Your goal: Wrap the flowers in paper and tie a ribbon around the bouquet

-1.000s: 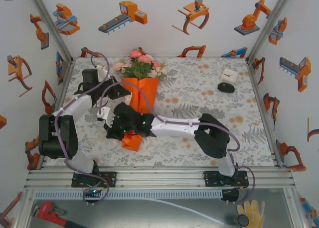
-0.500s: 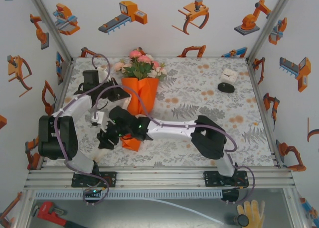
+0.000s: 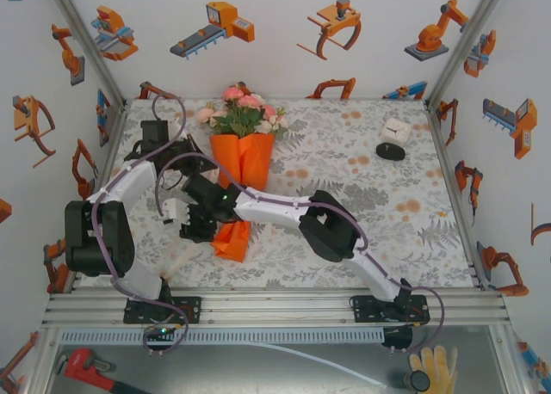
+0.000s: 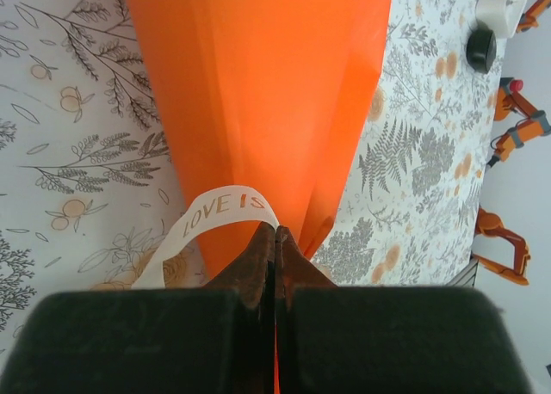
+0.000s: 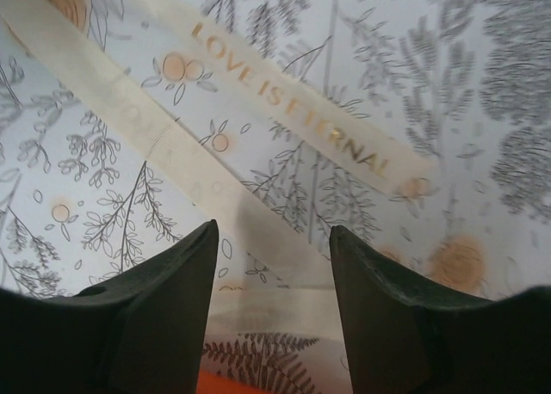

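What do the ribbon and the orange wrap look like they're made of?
The ribbon: thin sheer cream fabric, probably, with gold lettering; the tablecloth print shows through it. The paper: plain matte orange sheet, likely paper; it holds straight folds without any shine.

Robot lab cell, aluminium frame (image 3: 275, 304), stickered walls (image 3: 275, 67)

The right claw (image 5: 273, 239) is opening above the ribbon (image 5: 284, 110) as its arm is sliding toward nine o'clock; the left claw (image 4: 275, 239) is edging toward ten.
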